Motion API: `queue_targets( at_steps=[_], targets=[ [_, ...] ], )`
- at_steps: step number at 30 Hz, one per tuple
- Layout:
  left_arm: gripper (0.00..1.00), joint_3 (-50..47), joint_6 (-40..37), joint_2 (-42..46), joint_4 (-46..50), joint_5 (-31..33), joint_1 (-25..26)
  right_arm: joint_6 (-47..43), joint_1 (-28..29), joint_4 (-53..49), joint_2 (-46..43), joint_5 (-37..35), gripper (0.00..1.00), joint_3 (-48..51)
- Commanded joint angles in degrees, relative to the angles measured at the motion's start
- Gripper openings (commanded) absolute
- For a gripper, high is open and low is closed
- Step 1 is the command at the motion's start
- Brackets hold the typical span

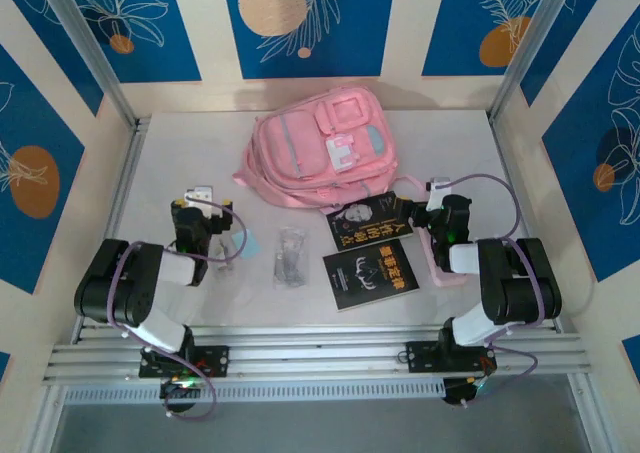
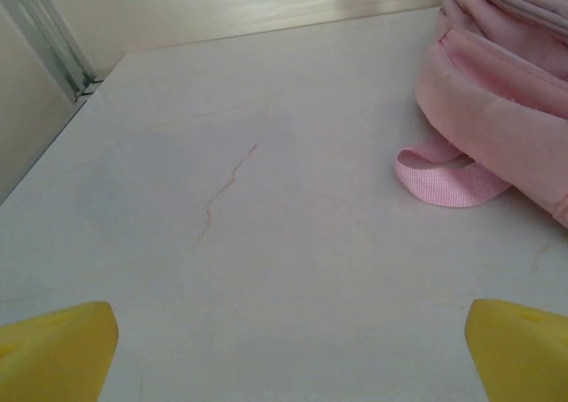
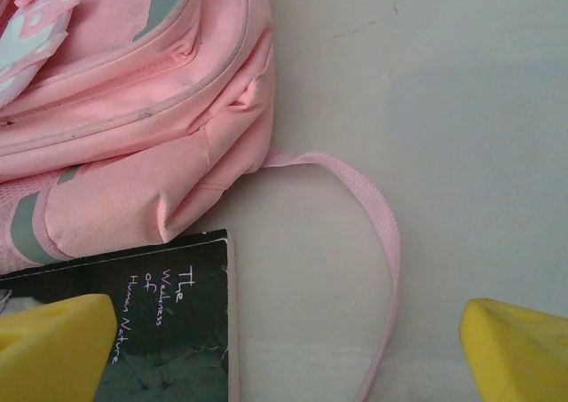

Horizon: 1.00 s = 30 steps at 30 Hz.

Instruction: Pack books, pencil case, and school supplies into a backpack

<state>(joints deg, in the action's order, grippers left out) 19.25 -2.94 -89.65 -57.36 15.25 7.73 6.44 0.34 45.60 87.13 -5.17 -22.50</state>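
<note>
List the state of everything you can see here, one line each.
backpack: lying front up, looks zipped shut
face book: closed, flat on table
emblem book: closed, flat on table
clear packet: lying on table, unpacked
pencil case: on table, partly under right arm
left gripper: open, empty
right gripper: open, empty

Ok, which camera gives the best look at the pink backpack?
The top external view: the whole backpack lies there, front pockets and patch up. The left wrist view catches one corner and a strap loop; the right wrist view its near side and a strap.
</note>
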Motion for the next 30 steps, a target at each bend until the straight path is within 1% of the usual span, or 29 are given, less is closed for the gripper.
queue_targets(
  at_steps=[1, 9, 11, 12, 27, 30],
  targets=[
    [1.0, 1.06, 0.91, -0.03, 0.89, 0.31, -0.78, -0.9, -0.34, 0.21, 0.06, 0.95, 0.99, -1.53],
    [1.0, 1.49, 1.05, -0.18, 1.46, -0.03, -0.97, -0.91, -0.34, 0.2, 0.1, 1.04, 0.99, -1.58],
    [1.0, 1.64, 2.09, 0.26, 2.76, -3.44, -2.59, -0.81, -0.44, 0.06, 0.14, 1.2, 0.99, -1.61],
    [1.0, 1.63, 1.99, 0.14, 2.45, -3.56, -2.64, -0.82, -0.55, 0.04, 0.14, 1.21, 0.99, -1.66],
    [1.0, 1.32, 1.8, 0.34, 1.93, -3.47, -2.58, -1.09, -0.76, -0.08, -0.12, 2.69, 0.99, -1.66],
    [1.0, 1.28, 1.71, 0.45, 1.83, -3.11, -2.47, -0.99, -0.39, -2.87, -1.36, 1.47, 1.0, -2.69]
  ],
)
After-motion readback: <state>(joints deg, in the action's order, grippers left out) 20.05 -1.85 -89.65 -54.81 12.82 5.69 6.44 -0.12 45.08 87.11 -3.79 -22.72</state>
